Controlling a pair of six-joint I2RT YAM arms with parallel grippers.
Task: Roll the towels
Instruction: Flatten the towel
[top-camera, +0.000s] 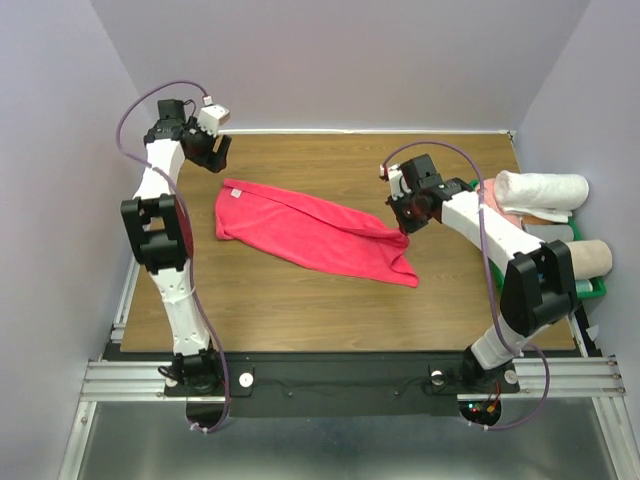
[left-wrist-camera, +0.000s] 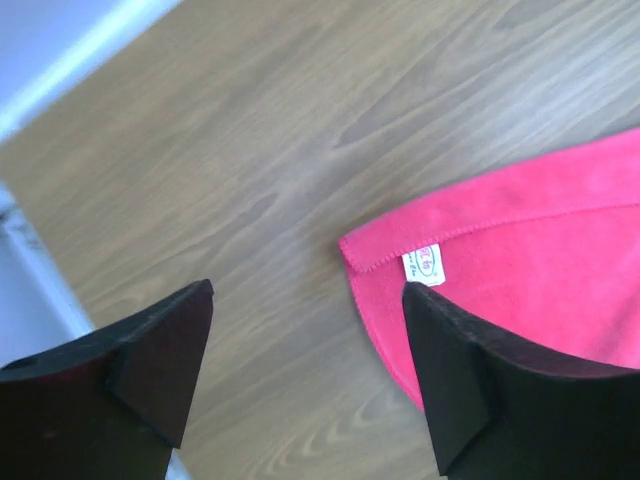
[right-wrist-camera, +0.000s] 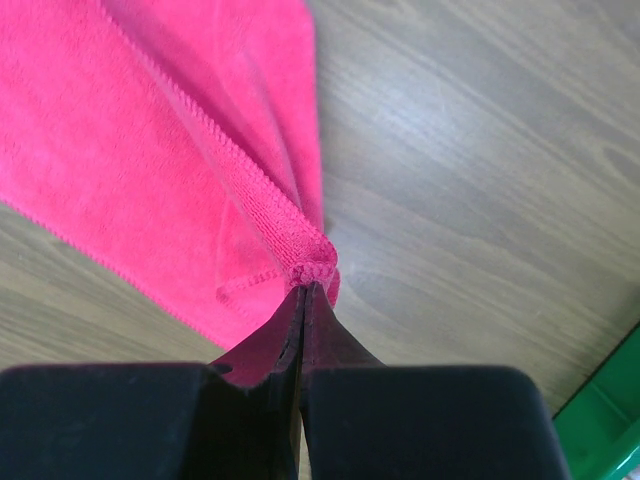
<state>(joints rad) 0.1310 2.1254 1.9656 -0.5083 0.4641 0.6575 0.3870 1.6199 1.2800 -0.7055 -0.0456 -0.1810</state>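
The pinkish-red towel (top-camera: 310, 232) lies spread and creased across the middle of the wooden table. Its white tag (left-wrist-camera: 425, 264) sits at the far left corner. My left gripper (top-camera: 213, 148) is open and empty, hovering just left of that tagged corner; its right finger (left-wrist-camera: 480, 370) overlaps the towel's edge in the left wrist view. My right gripper (top-camera: 405, 232) is shut on the towel's right corner, pinching the hem (right-wrist-camera: 312, 268) and lifting it a little off the table.
A green bin (top-camera: 585, 285) stands at the right edge with a rolled white towel (top-camera: 540, 190) and a rolled beige towel (top-camera: 590, 258) in it. The bin's corner shows in the right wrist view (right-wrist-camera: 610, 420). Walls close in left, back and right.
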